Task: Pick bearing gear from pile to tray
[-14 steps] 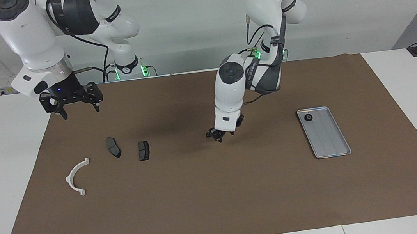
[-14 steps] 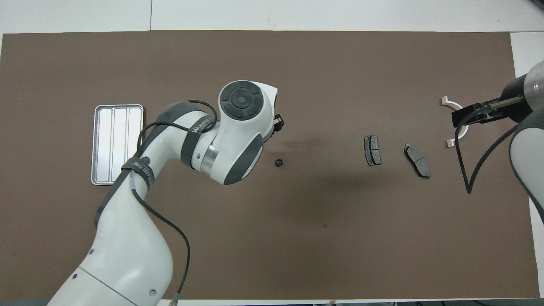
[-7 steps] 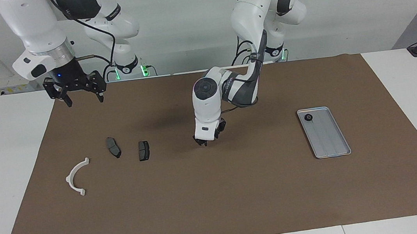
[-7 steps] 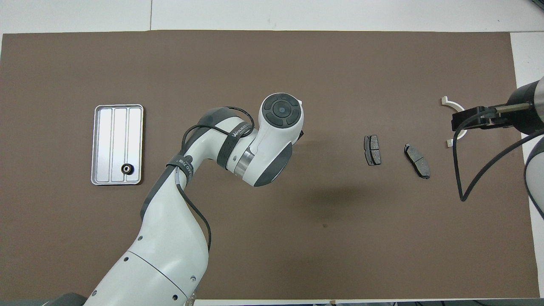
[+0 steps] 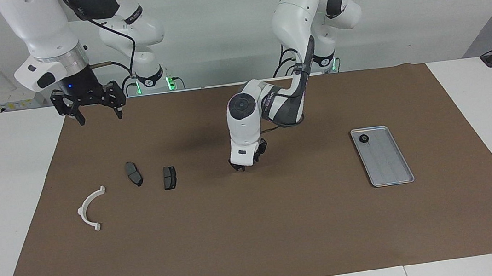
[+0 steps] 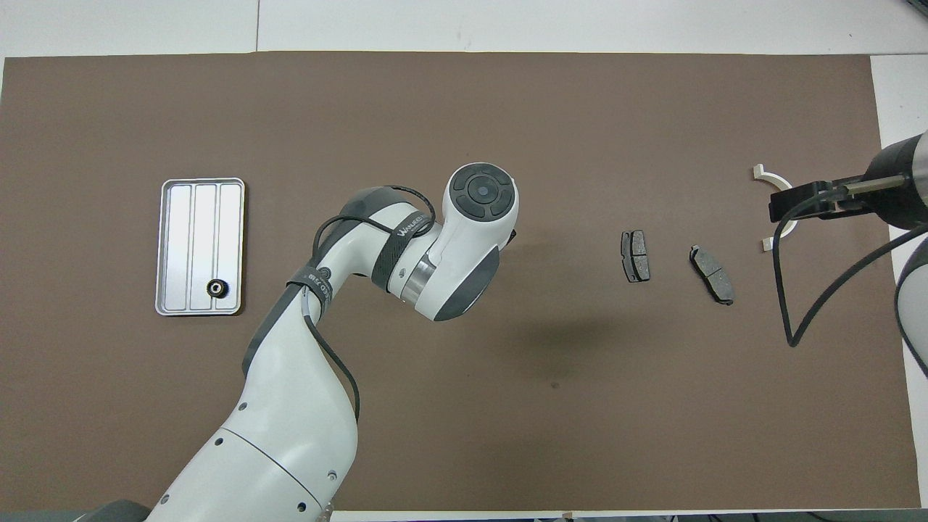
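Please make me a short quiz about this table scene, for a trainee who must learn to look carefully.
1. True or false: the tray already holds one black gear.
2. Choose one: which thing lies closest to the right arm's end of the table? A, the white bracket; B, a brake pad; C, the tray.
3. Fill in the word: the left gripper is low over the ___ of the mat, while the right gripper waits open over one edge of the mat.

Key: 1 true; 2 A; 3 middle.
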`<state>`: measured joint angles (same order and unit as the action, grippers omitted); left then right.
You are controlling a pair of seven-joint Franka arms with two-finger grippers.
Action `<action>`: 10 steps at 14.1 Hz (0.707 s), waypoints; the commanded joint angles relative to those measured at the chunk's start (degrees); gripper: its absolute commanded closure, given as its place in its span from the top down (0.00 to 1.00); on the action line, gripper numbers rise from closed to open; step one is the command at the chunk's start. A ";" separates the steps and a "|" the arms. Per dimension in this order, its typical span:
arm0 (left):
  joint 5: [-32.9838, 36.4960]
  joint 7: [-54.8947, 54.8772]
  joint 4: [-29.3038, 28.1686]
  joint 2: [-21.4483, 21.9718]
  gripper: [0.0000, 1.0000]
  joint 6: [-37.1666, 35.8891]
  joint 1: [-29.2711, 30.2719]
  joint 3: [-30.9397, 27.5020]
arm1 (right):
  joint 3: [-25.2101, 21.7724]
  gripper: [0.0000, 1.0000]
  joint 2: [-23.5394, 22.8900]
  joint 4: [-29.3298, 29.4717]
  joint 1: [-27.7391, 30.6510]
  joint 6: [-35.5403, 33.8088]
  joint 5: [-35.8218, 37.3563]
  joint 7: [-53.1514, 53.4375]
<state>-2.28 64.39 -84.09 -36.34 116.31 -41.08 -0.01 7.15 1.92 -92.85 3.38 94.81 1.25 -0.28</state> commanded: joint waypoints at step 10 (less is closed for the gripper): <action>-1.50 1.44 -3.53 2.06 0.56 0.06 -1.55 -0.61 | -8.56 1.00 0.28 0.65 -6.11 -1.12 -0.55 -1.21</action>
<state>-3.04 65.18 -84.86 -36.25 116.31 -41.76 0.21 -0.99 1.92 -92.60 -2.41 94.79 1.26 -0.44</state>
